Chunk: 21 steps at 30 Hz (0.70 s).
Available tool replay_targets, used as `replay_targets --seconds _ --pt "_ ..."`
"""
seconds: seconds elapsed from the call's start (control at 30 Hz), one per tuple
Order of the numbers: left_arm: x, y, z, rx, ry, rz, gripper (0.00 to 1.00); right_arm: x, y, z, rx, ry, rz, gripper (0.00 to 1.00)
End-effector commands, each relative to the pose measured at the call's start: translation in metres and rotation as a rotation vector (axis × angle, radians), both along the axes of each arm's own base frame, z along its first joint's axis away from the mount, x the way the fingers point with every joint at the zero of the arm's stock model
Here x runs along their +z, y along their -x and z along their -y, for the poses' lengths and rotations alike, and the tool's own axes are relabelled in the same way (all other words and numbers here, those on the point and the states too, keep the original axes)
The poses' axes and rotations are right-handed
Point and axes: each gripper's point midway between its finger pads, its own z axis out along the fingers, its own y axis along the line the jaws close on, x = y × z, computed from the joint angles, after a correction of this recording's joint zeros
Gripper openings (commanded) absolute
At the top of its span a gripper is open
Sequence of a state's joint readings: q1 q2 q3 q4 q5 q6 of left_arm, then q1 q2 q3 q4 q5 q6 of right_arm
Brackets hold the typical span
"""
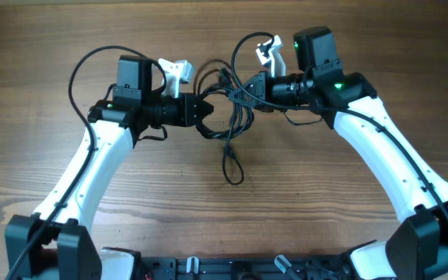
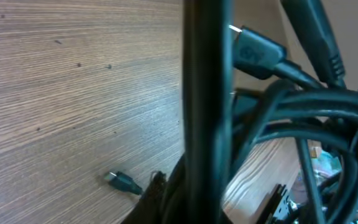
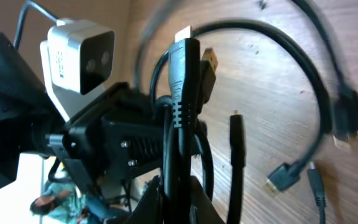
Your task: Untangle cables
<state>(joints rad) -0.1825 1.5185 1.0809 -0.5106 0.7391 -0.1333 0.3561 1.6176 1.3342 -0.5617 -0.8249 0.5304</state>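
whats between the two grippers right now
The tangle of cables fills the gap between the left gripper and the right gripper; bare table shows through the cable loop between them. The overhead view shows it best.

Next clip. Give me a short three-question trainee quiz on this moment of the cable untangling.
1. Where is the tangle of thin black cables? A) between the left gripper and the right gripper; B) beside the left arm's base; C) off the table.
2. True or false: the right gripper is wide open and holds nothing.
3. Fill in: the brown table has a ___ top.
Key: 1 A. 2 False: it is shut on the cables. 3 wooden.
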Motion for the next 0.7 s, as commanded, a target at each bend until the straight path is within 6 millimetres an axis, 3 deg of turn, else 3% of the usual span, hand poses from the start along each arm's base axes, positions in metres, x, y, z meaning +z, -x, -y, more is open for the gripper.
replay_targets --seconds 0.0,0.13,0.2,0.23,0.3,0.33,0.53,0.67 --pt "-0.008 -0.01 -0.007 0.117 0.012 -0.085 0.04 -0.011 -0.022 0.018 -0.123 0.132 0.056 0.04" --pt "-0.008 -0.013 -0.009 0.251 0.069 -0.224 0.04 -0.037 -0.04 0.055 -0.293 0.353 0.078 0.07" --pt "-0.008 -0.013 -0.009 0.307 0.098 -0.289 0.04 -0.043 -0.041 0.065 -0.319 0.411 0.076 0.24" --pt "-0.009 -0.014 -0.01 0.372 0.121 -0.353 0.04 -0.046 -0.04 0.069 -0.315 0.44 0.085 0.49" --pt "-0.011 -0.016 -0.013 0.458 0.144 -0.426 0.04 -0.051 -0.04 0.077 -0.332 0.49 0.091 0.67" --pt "-0.012 -0.017 -0.015 0.494 0.149 -0.449 0.04 -0.051 -0.04 0.078 -0.318 0.499 0.104 0.7" --pt "-0.017 -0.022 -0.022 0.627 0.168 -0.525 0.04 -0.036 -0.027 0.063 -0.219 0.423 0.118 0.71" --pt "-0.018 -0.023 -0.024 0.68 0.19 -0.573 0.04 -0.01 -0.016 0.049 -0.157 0.323 0.146 0.69"
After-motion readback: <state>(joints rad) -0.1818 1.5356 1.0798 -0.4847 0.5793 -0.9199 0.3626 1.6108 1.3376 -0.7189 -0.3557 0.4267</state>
